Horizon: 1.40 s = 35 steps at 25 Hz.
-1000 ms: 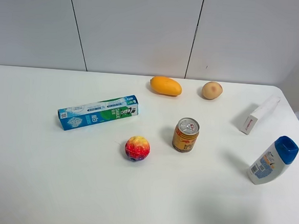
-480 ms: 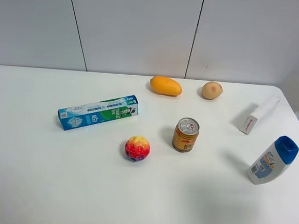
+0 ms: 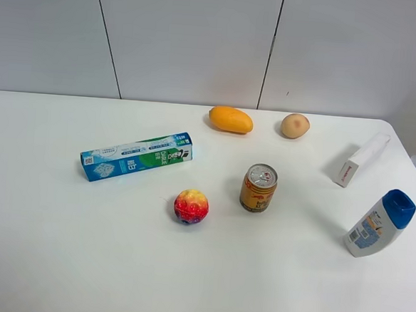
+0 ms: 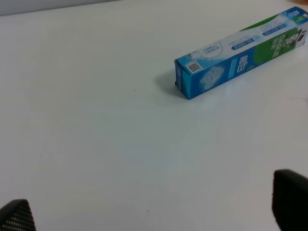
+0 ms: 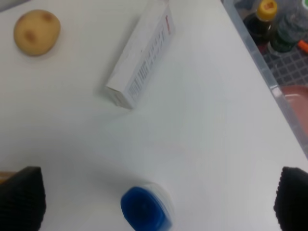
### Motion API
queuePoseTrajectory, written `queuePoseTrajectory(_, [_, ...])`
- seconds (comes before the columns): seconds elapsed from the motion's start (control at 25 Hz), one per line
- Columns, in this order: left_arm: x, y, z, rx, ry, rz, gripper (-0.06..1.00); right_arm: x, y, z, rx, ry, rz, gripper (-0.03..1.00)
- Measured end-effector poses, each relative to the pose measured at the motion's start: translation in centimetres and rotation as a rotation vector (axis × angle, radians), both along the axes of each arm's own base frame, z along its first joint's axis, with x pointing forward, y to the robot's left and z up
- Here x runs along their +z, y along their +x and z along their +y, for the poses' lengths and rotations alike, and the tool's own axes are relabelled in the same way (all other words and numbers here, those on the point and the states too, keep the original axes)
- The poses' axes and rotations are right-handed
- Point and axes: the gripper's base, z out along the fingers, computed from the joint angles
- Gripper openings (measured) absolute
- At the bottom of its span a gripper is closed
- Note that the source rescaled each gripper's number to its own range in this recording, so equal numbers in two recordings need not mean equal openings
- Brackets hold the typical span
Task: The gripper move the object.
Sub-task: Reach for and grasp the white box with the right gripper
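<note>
The object, a plain white oblong box point(image 3: 361, 159) with red lettering on its end, lies at the table's right edge. In the right wrist view the box point(image 5: 142, 60) lies flat beyond my right gripper point(image 5: 156, 202), apart from it. That gripper is open wide and empty, with one black fingertip point(image 5: 21, 197) at each lower corner of the view. My left gripper point(image 4: 154, 207) is open and empty over bare table, short of the blue-green toothpaste box point(image 4: 238, 55). Neither arm shows in the exterior high view.
On the table are the toothpaste box point(image 3: 136, 156), a mango point(image 3: 230, 120), a potato point(image 3: 295, 126), a drink can point(image 3: 258, 188), a multicoloured ball point(image 3: 191, 206) and a white bottle with a blue cap point(image 3: 379, 223). A plastic bin point(image 5: 269, 72) sits past the right edge.
</note>
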Motion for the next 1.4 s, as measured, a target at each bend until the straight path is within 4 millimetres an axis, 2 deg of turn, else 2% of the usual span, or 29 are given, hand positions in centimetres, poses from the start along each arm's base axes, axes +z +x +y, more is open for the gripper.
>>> queuePoseTrajectory(0.12, [0.0, 0.0, 0.0, 0.0, 0.0, 0.0, 1.0, -0.6, 4.6, -0.2, -0.028, 0.022, 0.086, 0.94])
queuePoseTrajectory(0.2, [0.0, 0.0, 0.0, 0.0, 0.0, 0.0, 1.0, -0.9, 6.8, -0.2, -0.038, 0.028, 0.118, 0.94])
queuePoseTrajectory(0.4, [0.0, 0.0, 0.0, 0.0, 0.0, 0.0, 1.0, -1.4, 10.7, -0.7, -0.089, 0.018, 0.139, 0.92])
queuePoseTrajectory(0.48, [0.0, 0.0, 0.0, 0.0, 0.0, 0.0, 1.0, -1.6, 11.7, -1.0, -0.134, 0.008, 0.127, 0.9])
queuePoseTrajectory(0.6, [0.0, 0.0, 0.0, 0.0, 0.0, 0.0, 1.0, -2.9, 12.9, -1.4, -0.193, 0.004, 0.161, 0.89])
queuePoseTrajectory(0.96, [0.0, 0.0, 0.0, 0.0, 0.0, 0.0, 1.0, -9.9, 16.5, -1.9, -0.351, 0.03, 0.378, 0.88])
queuePoseTrajectory(1.4, [0.0, 0.0, 0.0, 0.0, 0.0, 0.0, 1.0, -15.0, 20.3, -1.8, -0.381, 0.102, 0.341, 0.88])
